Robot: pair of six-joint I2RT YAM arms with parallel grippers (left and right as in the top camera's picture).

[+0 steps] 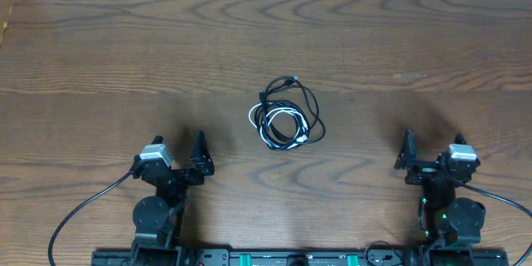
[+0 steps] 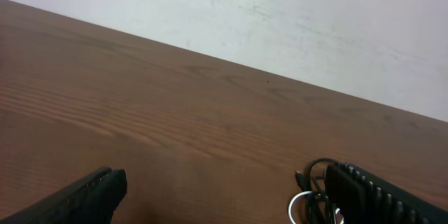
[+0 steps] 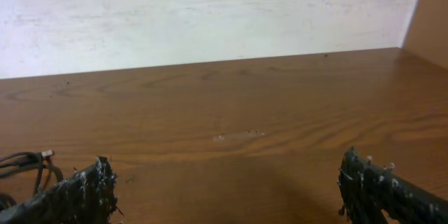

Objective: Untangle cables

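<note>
The cables [image 1: 285, 116] lie in one small coiled knot at the middle of the table: thin black cords looped around a white one, with a small plug sticking out at the far side. My left gripper [image 1: 179, 160] sits open near the front edge, to the knot's left and nearer the front edge. In the left wrist view the gripper [image 2: 224, 190] frames bare wood, and the cables [image 2: 308, 199] peek out beside its right finger [image 2: 371, 192]. My right gripper [image 1: 432, 160] is open to the knot's right. In its own view the gripper [image 3: 227, 185] holds nothing, with the cables [image 3: 28, 162] at far left.
The wooden table [image 1: 125, 58] ends at a white wall [image 3: 210, 14] along the far side. A brown panel [image 3: 428, 10] stands at the far right corner. Both arm bases and their thick black leads [image 1: 75, 216] sit along the front edge.
</note>
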